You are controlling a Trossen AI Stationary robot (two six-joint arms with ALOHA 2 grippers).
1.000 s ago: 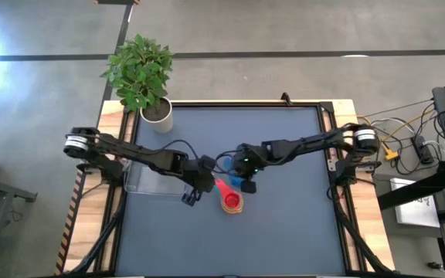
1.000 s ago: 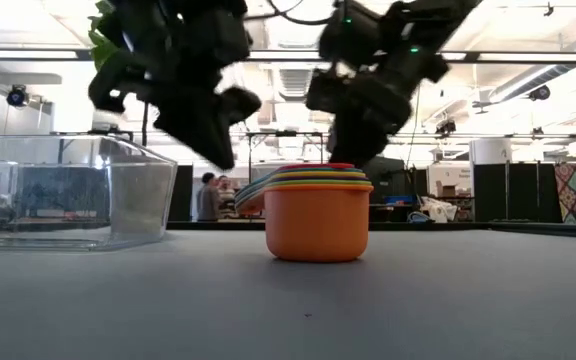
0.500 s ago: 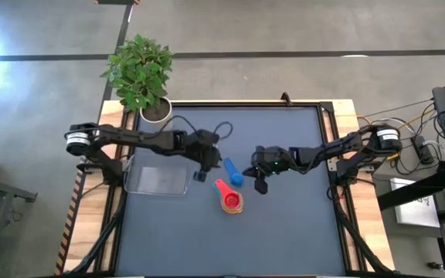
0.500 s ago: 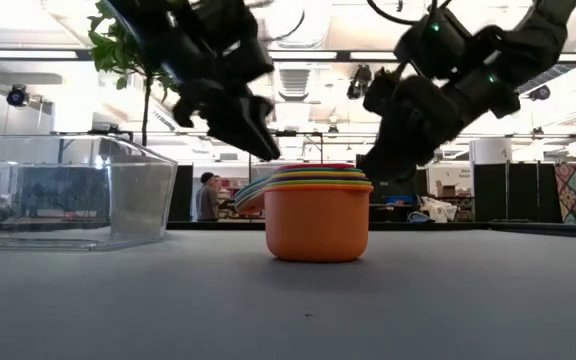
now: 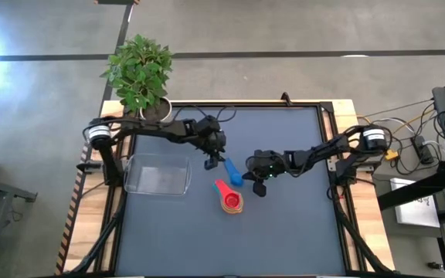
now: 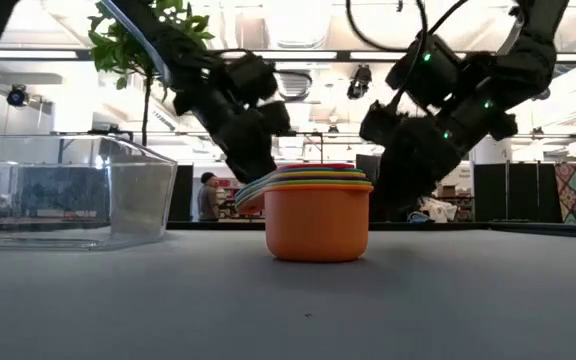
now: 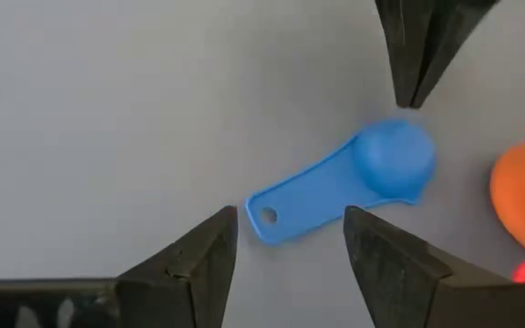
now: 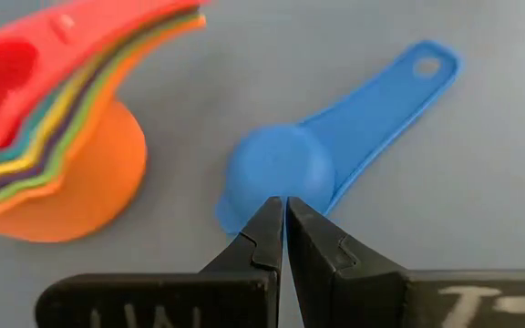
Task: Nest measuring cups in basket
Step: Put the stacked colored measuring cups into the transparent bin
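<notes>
Since a second ago, when both arms crowded over the stack, the high view shows them drawn back: the blue cup (image 5: 231, 172) now lies alone on the tabletop (image 5: 284, 232), upside down, just beside the nested stack (image 5: 231, 201) with the red cup (image 5: 225, 188) on top. The left end effector (image 5: 211, 158) has moved up to the blue cup's handle end, and the right end effector (image 5: 258, 184) sits just off its bowl. The basket (image 5: 157, 174) stands well apart to the left, holding no cup.

From the low view, the orange cup (image 6: 318, 222) carries the stack on the tabletop, with both arms hanging behind it and the basket (image 6: 63, 190) off to the side.

Through the left wrist view, the left end effector (image 7: 290, 241) has spread its fingers, and they stand apart on either side of the blue handle (image 7: 290, 205) without touching it.

By the right wrist view, the right end effector (image 8: 283, 217) is pressed together, empty, its tips at the dome of the blue cup (image 8: 281, 178).

My judgement: the blue cup was released unnested, so it must be picked up again, turned over and seated, and then the stack goes to the basket.
</notes>
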